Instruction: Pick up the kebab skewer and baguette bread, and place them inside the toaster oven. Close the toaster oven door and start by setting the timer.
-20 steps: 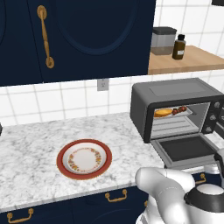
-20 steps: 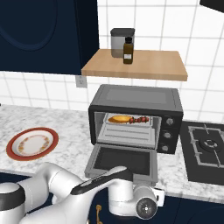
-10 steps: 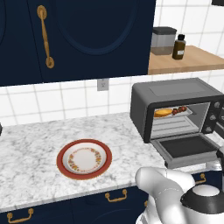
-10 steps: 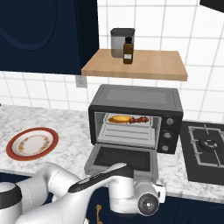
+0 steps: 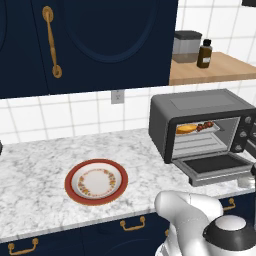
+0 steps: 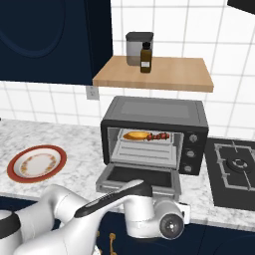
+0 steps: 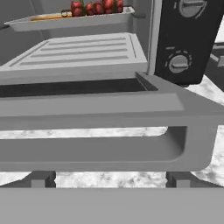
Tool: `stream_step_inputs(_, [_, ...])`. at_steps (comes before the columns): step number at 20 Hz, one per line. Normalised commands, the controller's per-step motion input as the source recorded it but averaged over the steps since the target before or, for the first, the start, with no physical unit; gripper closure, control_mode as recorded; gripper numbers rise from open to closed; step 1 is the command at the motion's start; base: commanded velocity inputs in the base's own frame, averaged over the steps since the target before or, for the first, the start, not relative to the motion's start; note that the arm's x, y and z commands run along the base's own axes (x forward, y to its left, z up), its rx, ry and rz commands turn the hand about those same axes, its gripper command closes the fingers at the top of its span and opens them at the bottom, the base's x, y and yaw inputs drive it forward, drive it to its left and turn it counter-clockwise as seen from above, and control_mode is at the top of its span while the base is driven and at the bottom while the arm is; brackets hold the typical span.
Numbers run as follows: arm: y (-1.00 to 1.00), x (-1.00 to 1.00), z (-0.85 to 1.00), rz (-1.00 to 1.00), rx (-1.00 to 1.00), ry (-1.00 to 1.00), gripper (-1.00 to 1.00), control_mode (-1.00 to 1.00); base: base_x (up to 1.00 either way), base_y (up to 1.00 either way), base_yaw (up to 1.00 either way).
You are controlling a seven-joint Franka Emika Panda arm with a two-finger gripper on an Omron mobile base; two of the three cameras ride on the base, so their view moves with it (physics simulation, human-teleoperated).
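Hand view: hand (image 7: 109,181) fingers apart below grey bar handle (image 7: 105,153) of dropped glass toaster oven door (image 7: 87,105).

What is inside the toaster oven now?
Inside the toaster oven, on the upper tray, lie the baguette bread and the kebab skewer. An empty rack sits below them. The back wall is light grey.

dark grey toaster oven (image 6: 154,133), golden-orange baguette bread (image 6: 135,135), red-brown kebab skewer (image 6: 159,135), red-rimmed patterned plate (image 5: 96,182), white-grey marbled counter (image 5: 35,195)
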Motion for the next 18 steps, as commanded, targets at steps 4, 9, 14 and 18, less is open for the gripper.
stream_step_inputs(4, [0.02,0.32,0.53,0.00,0.00,-0.07,-1.00,-1.00,0.00,0.00,0.00])
stream_step_inputs(9, [0.03,0.35,0.52,0.00,0.00,-0.07,-1.00,-1.00,0.00,0.00,0.00])
stream_step_inputs(14, [0.05,0.37,0.46,0.00,0.00,-0.06,-1.00,-1.00,0.00,0.00,0.00])
stream_step_inputs(18, [0.06,0.37,0.39,0.00,0.00,-0.05,-1.00,-1.00,0.00,0.00,0.00])
